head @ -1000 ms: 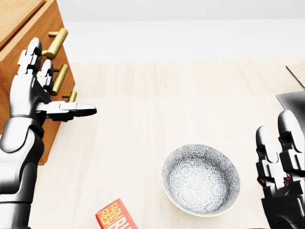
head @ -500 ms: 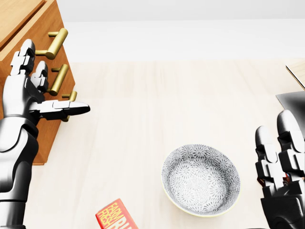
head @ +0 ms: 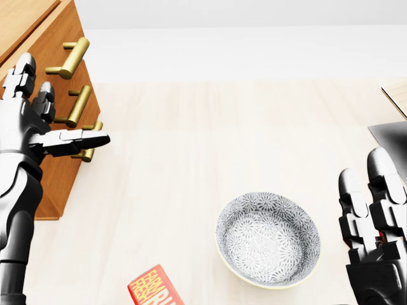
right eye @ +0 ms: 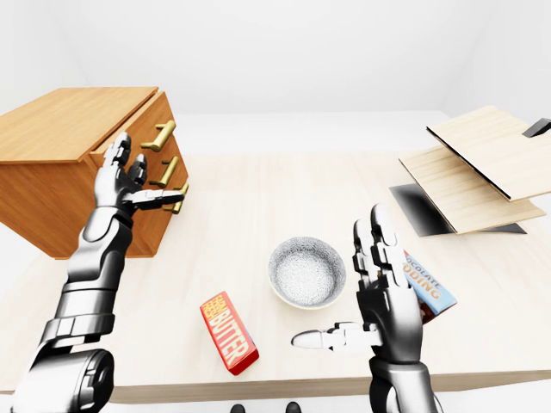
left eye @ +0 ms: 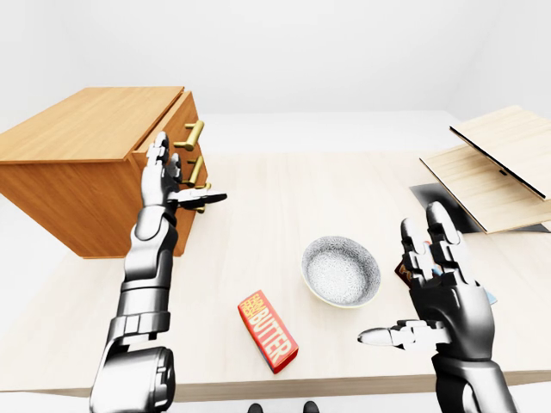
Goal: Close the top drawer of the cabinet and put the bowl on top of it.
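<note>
Left-eye view, left hand (left eye: 160, 183) open with fingers spread, holding nothing, at the drawer fronts of the cabinet (left eye: 82, 185), head view, bowl (head: 268, 239) on the table (head: 191, 159) just left of the open, empty right hand (head: 372, 227), right-eye view, butter box (right eye: 228, 333) farther left of that hand than the bowl.

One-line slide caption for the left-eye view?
Open left robot hand beside the drawer fronts of the cabinet; patterned bowl sits on the table.

The left hand (head: 19, 127), fingers (head: 23, 71) spread, hovers by the cabinet (head: 51, 28), well apart from the bowl (head: 268, 240).
</note>
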You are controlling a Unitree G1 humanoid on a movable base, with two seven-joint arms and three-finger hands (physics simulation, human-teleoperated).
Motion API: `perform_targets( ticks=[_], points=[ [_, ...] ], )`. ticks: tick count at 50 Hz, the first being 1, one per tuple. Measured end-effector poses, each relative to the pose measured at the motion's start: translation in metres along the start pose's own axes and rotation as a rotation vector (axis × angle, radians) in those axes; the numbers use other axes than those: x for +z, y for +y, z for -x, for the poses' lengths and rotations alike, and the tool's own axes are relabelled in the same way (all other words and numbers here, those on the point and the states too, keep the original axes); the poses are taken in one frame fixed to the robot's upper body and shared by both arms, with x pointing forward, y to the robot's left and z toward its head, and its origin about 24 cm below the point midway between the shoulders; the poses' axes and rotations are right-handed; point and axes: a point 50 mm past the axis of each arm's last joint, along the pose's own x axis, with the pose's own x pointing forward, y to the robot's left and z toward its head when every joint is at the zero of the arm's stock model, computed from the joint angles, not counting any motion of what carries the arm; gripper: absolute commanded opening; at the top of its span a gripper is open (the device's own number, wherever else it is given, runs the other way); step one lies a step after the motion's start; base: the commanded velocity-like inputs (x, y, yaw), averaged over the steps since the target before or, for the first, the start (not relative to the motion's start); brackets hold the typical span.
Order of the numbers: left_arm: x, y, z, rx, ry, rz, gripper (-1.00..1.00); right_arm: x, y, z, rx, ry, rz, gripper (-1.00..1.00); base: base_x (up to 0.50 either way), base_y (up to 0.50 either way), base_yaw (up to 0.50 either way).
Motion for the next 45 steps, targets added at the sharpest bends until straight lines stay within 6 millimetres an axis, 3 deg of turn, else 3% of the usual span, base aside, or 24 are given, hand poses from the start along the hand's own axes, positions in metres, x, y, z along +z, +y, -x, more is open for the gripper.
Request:
perform_targets(
  ticks=[45],
  points=[
    [-0.011, 0.019, -0.005, 0.091, 0.075, -0.047, 1.00, -0.001, 0.002, -0.001, 0.003, 0.001, 0.004, 1.00, 0.00, 0.00, 0.00]
  ],
)
